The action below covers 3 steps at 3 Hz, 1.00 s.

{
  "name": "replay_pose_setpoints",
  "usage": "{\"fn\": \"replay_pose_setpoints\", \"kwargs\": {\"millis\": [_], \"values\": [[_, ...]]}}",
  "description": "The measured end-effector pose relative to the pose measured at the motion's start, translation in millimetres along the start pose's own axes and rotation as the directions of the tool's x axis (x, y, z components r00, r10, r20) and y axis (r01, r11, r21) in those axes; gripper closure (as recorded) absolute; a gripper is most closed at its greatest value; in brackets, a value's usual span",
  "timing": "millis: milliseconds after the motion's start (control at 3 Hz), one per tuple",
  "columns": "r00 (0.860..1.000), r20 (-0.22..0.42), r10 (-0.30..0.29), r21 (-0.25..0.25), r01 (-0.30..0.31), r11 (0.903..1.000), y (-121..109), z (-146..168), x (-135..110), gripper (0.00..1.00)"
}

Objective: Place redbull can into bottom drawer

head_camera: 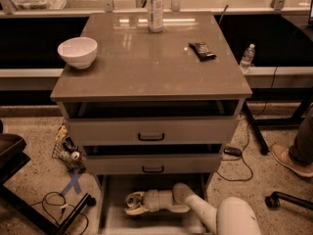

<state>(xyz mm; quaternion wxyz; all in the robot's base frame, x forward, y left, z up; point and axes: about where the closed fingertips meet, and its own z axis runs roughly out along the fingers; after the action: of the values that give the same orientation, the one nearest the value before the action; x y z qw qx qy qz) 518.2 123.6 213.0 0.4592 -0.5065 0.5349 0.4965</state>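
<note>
The bottom drawer is pulled out at the foot of the cabinet, with its pale floor showing. My gripper reaches into it from the right and lies low over the drawer floor, left of centre. It is shut on the redbull can, whose silver end shows between the fingers. My white arm covers the right part of the drawer.
Two grey drawers with black handles sit slightly open above. On the cabinet top stand a white bowl, a clear bottle and a dark packet. Cables and litter lie on the floor at left, a person's shoe at right.
</note>
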Motion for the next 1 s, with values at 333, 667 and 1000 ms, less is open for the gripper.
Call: {"fn": "replay_pose_setpoints", "kwargs": {"millis": [333, 667, 1000], "values": [[1.000, 0.002, 0.003, -0.004, -0.003, 1.0000, 1.5, 2.9, 1.1, 0.77], [1.000, 0.003, 0.004, -0.006, -0.004, 1.0000, 2.5, 4.6, 1.1, 0.54], [1.000, 0.005, 0.006, -0.011, -0.005, 0.9999, 4.3, 7.6, 0.8, 0.23]]}}
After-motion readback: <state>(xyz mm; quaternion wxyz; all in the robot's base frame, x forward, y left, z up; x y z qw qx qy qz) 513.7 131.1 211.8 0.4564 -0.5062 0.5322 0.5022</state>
